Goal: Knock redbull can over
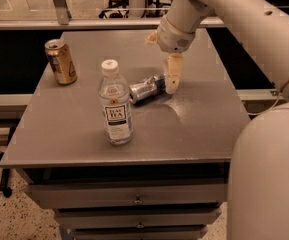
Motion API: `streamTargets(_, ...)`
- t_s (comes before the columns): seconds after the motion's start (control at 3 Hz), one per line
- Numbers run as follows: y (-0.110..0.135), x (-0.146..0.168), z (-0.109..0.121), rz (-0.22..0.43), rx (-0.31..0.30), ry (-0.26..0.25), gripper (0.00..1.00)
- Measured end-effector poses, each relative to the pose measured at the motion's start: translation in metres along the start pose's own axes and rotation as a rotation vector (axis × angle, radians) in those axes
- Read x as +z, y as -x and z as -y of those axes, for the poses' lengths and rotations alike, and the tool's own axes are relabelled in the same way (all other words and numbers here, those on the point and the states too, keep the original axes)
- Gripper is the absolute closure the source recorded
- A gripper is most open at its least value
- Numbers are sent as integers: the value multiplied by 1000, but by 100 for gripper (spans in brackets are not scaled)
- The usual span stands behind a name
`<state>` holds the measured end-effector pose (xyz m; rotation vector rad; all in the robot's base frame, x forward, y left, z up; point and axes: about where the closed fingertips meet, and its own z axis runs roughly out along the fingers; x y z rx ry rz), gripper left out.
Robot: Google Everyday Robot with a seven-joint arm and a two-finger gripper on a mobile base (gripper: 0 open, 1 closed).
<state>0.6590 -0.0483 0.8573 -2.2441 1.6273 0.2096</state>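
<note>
Blue-and-silver, the slim metal redbull can (146, 89) is lying on its side on the grey metal worktop (194, 119). My cream two-finger claw (163, 59) is hanging just beside it, fingers spread apart, gripping nothing.

I see the grey table (204, 124) carrying an upright gold can (60, 61), an upright bottle (115, 104) and the toppled redbull can (147, 89), with the gripper (167, 60) by the can's end.

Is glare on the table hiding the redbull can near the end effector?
Camera view: dim, warm light; a pale sheen on the table just right of the redbull can, which lies on its side, unobscured; the end effector hangs at the can's right end.
</note>
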Motion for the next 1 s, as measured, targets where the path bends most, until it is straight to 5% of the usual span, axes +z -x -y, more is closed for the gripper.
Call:
streamTargets(0.67, -81, -53, -9, 116, 390, -325, 0)
streamTargets(1.0, -151, -84, -6, 277, 646, -549, 0)
